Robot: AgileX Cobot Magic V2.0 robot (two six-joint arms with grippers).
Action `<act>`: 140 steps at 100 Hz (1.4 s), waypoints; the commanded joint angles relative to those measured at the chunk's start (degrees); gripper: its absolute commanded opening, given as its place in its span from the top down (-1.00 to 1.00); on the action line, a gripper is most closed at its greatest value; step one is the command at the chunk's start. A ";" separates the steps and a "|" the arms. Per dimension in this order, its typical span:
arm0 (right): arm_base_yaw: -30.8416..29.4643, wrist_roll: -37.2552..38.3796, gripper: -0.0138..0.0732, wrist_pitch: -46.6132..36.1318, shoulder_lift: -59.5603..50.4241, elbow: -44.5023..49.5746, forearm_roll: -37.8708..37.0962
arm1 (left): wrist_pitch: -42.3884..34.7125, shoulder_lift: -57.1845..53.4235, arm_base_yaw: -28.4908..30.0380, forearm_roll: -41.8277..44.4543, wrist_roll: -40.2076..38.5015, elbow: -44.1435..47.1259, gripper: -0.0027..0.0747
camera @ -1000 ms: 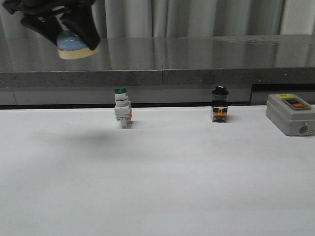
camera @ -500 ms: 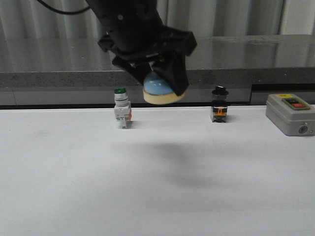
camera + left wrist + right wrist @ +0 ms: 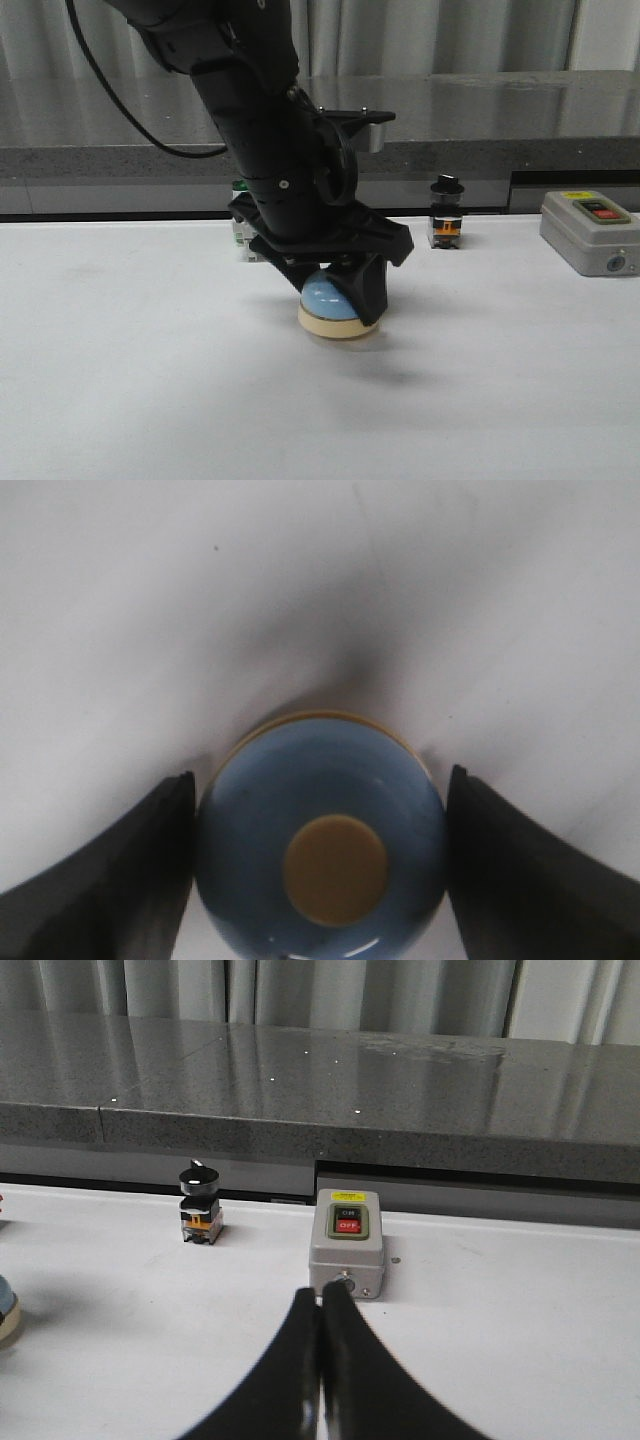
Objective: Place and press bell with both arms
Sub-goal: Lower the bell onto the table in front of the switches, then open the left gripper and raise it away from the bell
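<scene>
The white table (image 3: 120,380) fills the lower front view. The black left arm (image 3: 260,130) reaches down over its middle, and the left gripper (image 3: 320,855) is clamped on the bell (image 3: 338,306), whose cream base sits at or just above the tabletop; contact cannot be told. Only the left wrist view shows the bell's cream button, the dark fingers (image 3: 110,880) pressing the dome at 3 and 9 o'clock. Only the right wrist view shows the right gripper (image 3: 320,1360), fingers closed together, holding nothing. At its 12 o'clock stands the grey switch box (image 3: 346,1252), its yellow label unreadable. The black-capped bottle-like toy stands at 10 o'clock. The green-capped bottle-like toy is mostly hidden behind the arm.
</scene>
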 commanded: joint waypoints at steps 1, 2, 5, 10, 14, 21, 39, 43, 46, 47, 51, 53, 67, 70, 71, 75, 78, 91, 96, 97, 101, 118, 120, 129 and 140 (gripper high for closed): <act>-0.19 -0.16 0.82 -4.97 -1.01 -0.75 -0.27 | -2.32 -2.45 -0.40 -1.00 0.00 -1.80 0.45; -0.19 -0.16 0.82 -4.97 -1.01 -0.75 -0.27 | -2.21 -2.35 -0.40 -1.00 0.00 -1.80 0.45; -0.19 -0.16 0.82 -4.97 -1.01 -0.75 -0.27 | -2.07 -2.15 -0.40 -1.00 0.00 -1.80 0.45; -0.19 -0.16 0.82 -4.97 -1.01 -0.75 -0.27 | -1.54 -1.81 -0.40 -1.00 0.00 -1.80 0.43; -0.19 -0.16 0.82 -4.97 -1.01 -0.75 -0.27 | -1.18 -1.82 -0.40 -1.04 0.00 -1.80 0.41; -0.19 -0.16 0.82 -4.97 -1.01 -0.75 -0.27 | -0.73 -1.82 -0.48 -1.04 0.00 -1.80 0.30; -0.19 -0.16 0.82 -4.97 -1.01 -0.75 -0.27 | -0.84 -1.82 -1.02 -1.47 0.00 -1.80 -0.28; -0.19 -0.16 0.82 -4.97 -1.01 -0.75 -0.27 | -0.84 -1.82 -1.16 -1.76 0.00 -1.80 -0.37; -0.19 -0.16 0.82 -4.97 -1.01 -0.75 -0.27 | -0.84 -1.82 -1.24 -1.89 0.00 -1.80 -0.44; -0.19 -0.16 0.82 -4.97 -1.01 -0.75 -0.27 | -0.84 -1.82 -1.24 -1.89 0.00 -1.80 -0.45; -0.19 -0.16 0.82 -4.97 -1.01 -0.75 -0.27 | -0.84 -1.82 -1.38 -2.04 0.00 -1.80 -0.49; -0.19 -0.16 0.82 -4.97 -1.01 -0.75 -0.27 | -0.84 -1.82 -1.38 -2.04 0.00 -1.80 -0.50; -0.19 -0.16 0.82 -4.97 -1.01 -0.75 -0.27 | -0.84 -1.82 -1.38 -2.04 0.00 -1.80 -0.50; -0.19 -0.16 0.82 -4.97 -1.01 -0.75 -0.27 | -0.84 -1.82 -1.38 -2.04 0.00 -1.80 -0.50; -0.19 -0.16 0.82 -4.97 -1.01 -0.75 -0.27 | -0.84 -1.82 -1.38 -2.04 -0.11 -1.80 -0.50; -0.19 -0.16 0.82 -4.97 -1.01 -0.75 -0.27 | -0.84 -2.02 -1.38 -2.04 -0.18 -1.80 -0.50; -0.19 -0.16 0.82 -4.97 -1.01 -0.75 -0.27 | -0.84 -2.16 -1.38 -2.04 -0.18 -1.80 -0.50; -0.19 -0.16 0.82 -4.97 -1.01 -0.75 -0.27 | -0.84 -3.90 -1.38 -1.92 -0.18 -1.80 -0.50; -0.19 -0.16 0.82 -4.97 -1.01 -0.75 -0.27 | -0.74 -4.71 -1.38 -1.92 -0.23 -1.80 -0.50; -0.19 -0.16 0.82 -4.97 -1.01 -0.75 -0.27 | -0.74 -4.86 -1.38 -1.92 -0.23 -1.80 -0.50; -0.19 -0.16 0.82 -4.97 -1.01 -0.75 -0.27 | -0.63 -5.63 -1.38 -1.92 -0.23 -1.80 -0.50; -0.19 -0.16 0.82 -4.97 -1.01 -0.75 -0.27 | -0.63 -9.50 -1.38 -1.50 -0.32 -1.80 -0.50; -0.19 -0.16 0.82 -4.97 -1.01 -0.75 -0.27 | -0.75 -10.08 -1.27 -1.50 -0.32 -1.80 -0.50; -0.19 -0.16 0.82 -4.97 -1.01 -0.75 -0.27 | -1.04 -12.59 -0.76 -1.35 -0.36 -1.80 -0.48; -0.19 -0.16 0.82 -4.97 -1.01 -0.75 -0.27 | -0.93 -15.83 0.86 -1.35 -0.58 -1.80 -0.48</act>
